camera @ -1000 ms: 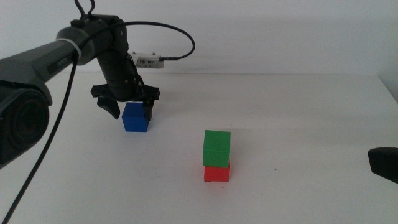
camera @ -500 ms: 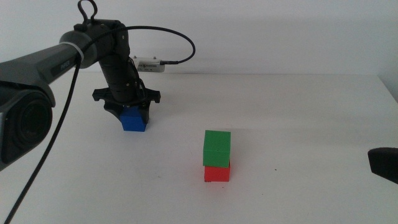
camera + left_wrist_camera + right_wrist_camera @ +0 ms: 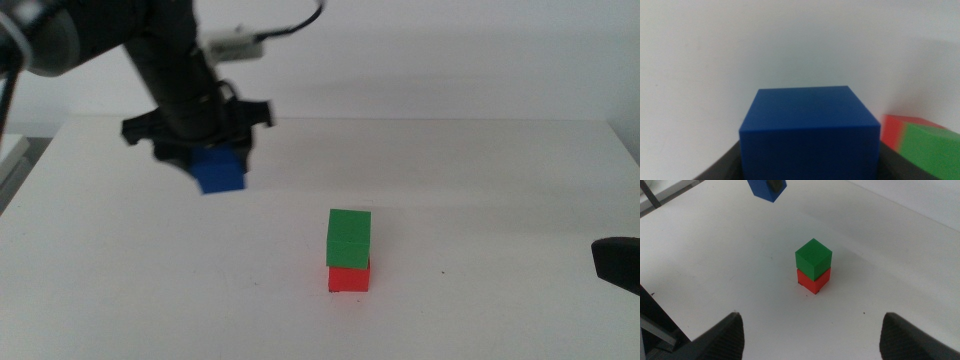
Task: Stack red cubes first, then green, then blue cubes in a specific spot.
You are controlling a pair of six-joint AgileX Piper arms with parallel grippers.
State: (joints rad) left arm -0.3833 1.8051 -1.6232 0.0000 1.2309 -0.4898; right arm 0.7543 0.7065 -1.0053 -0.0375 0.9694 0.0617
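A green cube [image 3: 348,238] sits on a red cube [image 3: 348,277] near the table's middle; the pair also shows in the right wrist view as green cube [image 3: 813,257] over red cube [image 3: 813,281]. The marked spot beneath them is hidden. My left gripper [image 3: 215,165] is shut on the blue cube [image 3: 220,171] and holds it in the air, left of and behind the stack. In the left wrist view the blue cube [image 3: 809,131] shows at the lower middle between the jaws. My right gripper [image 3: 810,335] waits open at the near right, its tip [image 3: 616,264] at the picture's edge.
A white table [image 3: 480,180] spreads around the stack, its far edge meeting a white wall. A small white device with a black cable [image 3: 240,41] shows behind the left arm.
The left gripper shut on the blue cube and lifted it off the table. The stack and the right arm have not moved.
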